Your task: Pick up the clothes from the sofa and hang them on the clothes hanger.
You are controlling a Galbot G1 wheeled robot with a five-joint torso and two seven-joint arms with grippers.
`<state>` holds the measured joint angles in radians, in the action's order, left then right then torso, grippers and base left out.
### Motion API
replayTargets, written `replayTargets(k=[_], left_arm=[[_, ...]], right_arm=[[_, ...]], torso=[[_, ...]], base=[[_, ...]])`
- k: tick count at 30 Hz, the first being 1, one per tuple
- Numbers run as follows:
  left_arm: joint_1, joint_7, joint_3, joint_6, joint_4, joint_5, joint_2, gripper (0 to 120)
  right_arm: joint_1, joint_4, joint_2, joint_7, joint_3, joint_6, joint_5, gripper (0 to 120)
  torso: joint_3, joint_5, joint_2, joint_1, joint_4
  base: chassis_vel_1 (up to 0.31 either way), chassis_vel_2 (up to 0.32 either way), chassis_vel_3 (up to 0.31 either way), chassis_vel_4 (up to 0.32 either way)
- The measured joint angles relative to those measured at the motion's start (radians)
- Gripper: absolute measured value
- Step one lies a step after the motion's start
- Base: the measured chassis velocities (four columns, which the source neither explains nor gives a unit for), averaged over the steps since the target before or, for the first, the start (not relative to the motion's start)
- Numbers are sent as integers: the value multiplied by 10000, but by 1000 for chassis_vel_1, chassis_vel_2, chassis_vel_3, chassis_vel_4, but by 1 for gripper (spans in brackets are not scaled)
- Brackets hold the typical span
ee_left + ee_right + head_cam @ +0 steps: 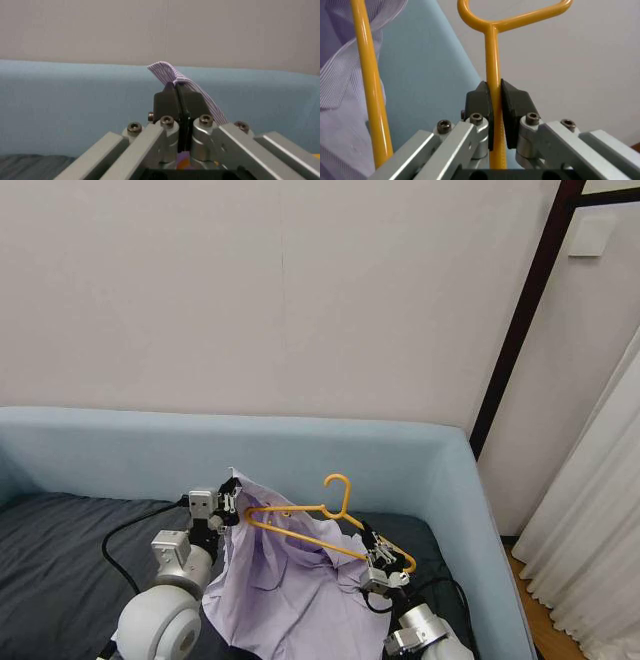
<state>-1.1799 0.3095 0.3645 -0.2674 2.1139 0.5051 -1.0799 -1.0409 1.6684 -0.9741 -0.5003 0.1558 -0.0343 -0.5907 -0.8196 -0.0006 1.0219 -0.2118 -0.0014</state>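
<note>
Above the dark seat of the light blue sofa, the left gripper is pinching the top edge of a lilac striped shirt. Its jaws are pressed together on a fold of cloth that is poking out past the fingertips, in front of the sofa's backrest. The shirt is hanging from that grip down toward the sofa seat. A yellow hanger is being held tilted above the seat, its bars crossing the front of the cloth and its hook rising before the backrest. Toward the sofa's right end, the right gripper is clamping one of the hanger's bars, its jaws narrowly shut around the yellow rod.
</note>
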Motion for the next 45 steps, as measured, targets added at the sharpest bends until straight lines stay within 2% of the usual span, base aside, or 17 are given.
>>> replayTargets(k=[9, 18, 26, 33, 45], left_arm=[[-26, -13, -222, 9, -8, -41, -121, 0], [-319, -172, -864, 297, 9, -518, -934, 0], [-665, -429, -1437, 585, -144, -1124, -1268, 0], [-887, -850, -1870, 892, -335, -1575, -1324, 0], [-1015, -1112, -2072, 1104, -495, -1877, -1254, 0]], right_arm=[[23, -6, 28, -101, 7, -297, 409, 4], [863, -431, -493, -122, 1069, -599, 642, 4], [1797, -891, -883, -166, 1548, -813, 1195, 4], [2407, -755, -1023, -167, 1438, -565, 1607, 4], [2554, -116, -1017, -157, 877, -174, 2202, 4]], torso=[[0, -1, 0, 0, 0], [0, 0, 0, 0, 2], [0, 0, -1, 0, 3], [0, 0, 0, 0, 3], [0, 0, 0, 0, 2]], base=[[0, 0, 0, 0], [0, 0, 0, 0], [0, 0, 0, 0], [0, 0, 0, 0], [0, 0, 0, 0]])
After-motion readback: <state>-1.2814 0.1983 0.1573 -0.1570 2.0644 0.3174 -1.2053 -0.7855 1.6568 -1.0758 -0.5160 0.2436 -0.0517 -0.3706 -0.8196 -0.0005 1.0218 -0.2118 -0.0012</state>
